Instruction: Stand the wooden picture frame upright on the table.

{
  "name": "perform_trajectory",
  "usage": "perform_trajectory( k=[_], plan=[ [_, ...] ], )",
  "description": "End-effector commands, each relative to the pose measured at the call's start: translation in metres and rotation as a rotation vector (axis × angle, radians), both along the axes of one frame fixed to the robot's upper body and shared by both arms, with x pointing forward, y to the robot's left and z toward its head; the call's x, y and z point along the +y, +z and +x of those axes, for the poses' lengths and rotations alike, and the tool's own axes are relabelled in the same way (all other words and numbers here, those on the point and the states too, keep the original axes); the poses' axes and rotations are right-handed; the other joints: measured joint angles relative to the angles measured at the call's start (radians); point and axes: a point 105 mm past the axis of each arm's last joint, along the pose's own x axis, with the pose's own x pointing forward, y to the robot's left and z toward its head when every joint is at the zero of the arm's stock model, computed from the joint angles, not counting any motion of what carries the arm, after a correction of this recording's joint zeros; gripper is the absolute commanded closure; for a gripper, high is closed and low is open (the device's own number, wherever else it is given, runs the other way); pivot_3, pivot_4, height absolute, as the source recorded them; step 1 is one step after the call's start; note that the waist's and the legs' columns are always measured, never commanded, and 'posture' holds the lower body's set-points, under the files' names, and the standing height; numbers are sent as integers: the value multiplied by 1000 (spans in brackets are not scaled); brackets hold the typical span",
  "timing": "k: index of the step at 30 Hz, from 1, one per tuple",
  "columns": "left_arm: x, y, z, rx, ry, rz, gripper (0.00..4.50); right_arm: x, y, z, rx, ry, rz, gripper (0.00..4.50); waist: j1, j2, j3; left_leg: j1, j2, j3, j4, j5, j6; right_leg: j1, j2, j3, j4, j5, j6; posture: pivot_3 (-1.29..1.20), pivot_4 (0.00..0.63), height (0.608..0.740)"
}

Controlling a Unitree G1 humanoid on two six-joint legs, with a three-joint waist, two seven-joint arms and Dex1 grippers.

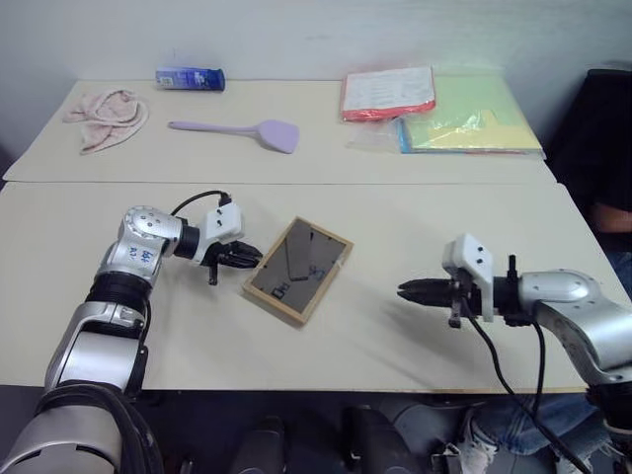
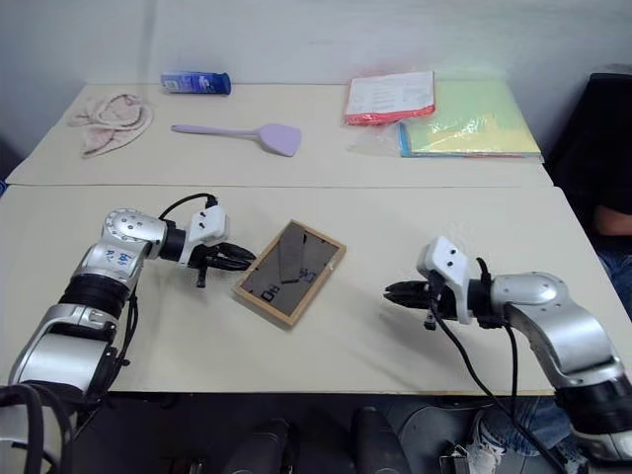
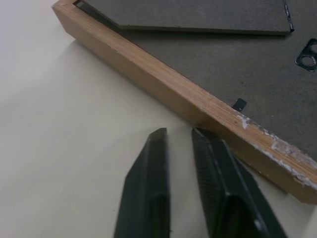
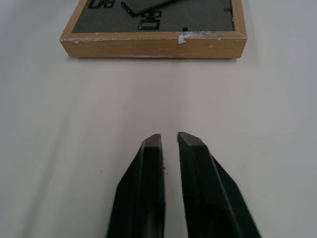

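Nearest the robot, both arms reach in low over the table [image 1: 395, 346]. The left end effector [image 1: 247, 257] has its two black fingers drawn together with nothing between them, tips right at the left wooden edge of the wooden picture frame [image 1: 298, 269] — whether they touch it is hard to say. The right end effector [image 1: 410, 290] is likewise closed and empty, pointing toward the frame from the other side but with bare tabletop between them.

The frame lies flat and face-down near the middle of the front table, turned at an angle, its dark grey back up and the fold-out stand [image 1: 299, 248] lying against that back.

Judging from this, the task is at its opening step: approach, with nothing yet lifted. With both pairs of fingers shut, the next move probably calls for either nudging an edge up with the closed tips or parting the fingers to pinch the wooden border — then tipping the frame up and swinging the stand out so it can bear the weight. A slip on the smooth top could simply push the frame along.

Farther back lie a purple spatula [image 1: 237, 129], a crumpled pink cloth [image 1: 107, 117], a blue can [image 1: 190, 78], and red and yellow folders [image 1: 439, 109]. No other containers are in sight.
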Motion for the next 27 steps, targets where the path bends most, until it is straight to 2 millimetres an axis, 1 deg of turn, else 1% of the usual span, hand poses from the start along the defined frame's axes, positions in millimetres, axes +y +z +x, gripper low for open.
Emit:
perform_trajectory(
  k=[1,4,7,8,10,13,14,16,18,20,21,25,27],
  plan=[
    [-23,2,-10,42,-87,-48,4475,10,-4,13,-70,3,-53,4500,1,0,0,0,0,0,0,0,0,0,0,0,0,0,0,0,150,740],
    [-34,-3,-24,116,-119,-79,4475,11,-8,25,-95,-41,-68,4500,2,0,0,0,0,0,0,0,0,0,0,0,0,0,0,0,150,740],
    [-48,-12,-48,184,-149,-100,4475,9,-10,36,-136,-72,-109,4500,1,0,0,-1,0,-1,0,0,0,0,0,0,2,0,0,0,150,740],
    [-50,-15,-53,204,-129,-107,4475,6,-12,38,-153,-74,-143,4500,1,0,0,-1,0,-1,0,0,0,0,-1,0,2,0,0,0,150,740],
    [-50,-18,-57,225,-79,-112,4475,4,-15,37,-167,-57,-173,4500,1,0,0,-1,0,-1,0,0,0,0,-1,0,2,0,0,0,150,740],
    [-48,-18,-59,393,68,-223,4475,8,-15,29,-158,-16,-163,4500,2,0,0,0,0,-1,0,0,0,0,0,0,2,0,0,0,150,740],
    [-43,-21,-64,531,141,-266,4304,12,-17,22,-165,29,-182,4500,2,0,0,0,0,-1,0,0,0,0,0,0,2,0,0,0,150,740],
    [-36,-23,-71,689,215,-312,3981,17,-20,13,-172,90,-209,4500,1,0,0,1,0,0,0,0,1,0,0,0,2,0,0,0,150,740],
    [-33,-14,-80,850,243,-374,3419,26,-24,3,-176,158,-233,4500,0,0,0,1,0,0,0,0,1,0,0,0,2,0,0,0,150,740],
    [-34,-7,-86,923,245,-403,2904,31,-27,-1,-183,187,-245,4500,-6,0,0,1,0,-1,0,0,1,0,1,0,5,0,0,0,150,740],
    [-36,-6,-86,952,268,-407,2660,34,-30,-2,-186,200,-254,4500,-11,0,0,1,0,-1,0,0,1,0,1,1,6,0,0,0,150,740],
    [-45,-12,-88,1027,317,-385,1595,42,-39,-5,-192,221,-273,4500,-12,0,-1,1,0,-2,0,1,0,1,1,0,6,0,0,0,150,740],
    [-55,-18,-89,1058,328,-371,991,45,-43,-4,-204,229,-289,4500,-13,-1,-2,2,0,-2,0,1,0,1,1,0,6,0,0,0,150,740]
  ],
)
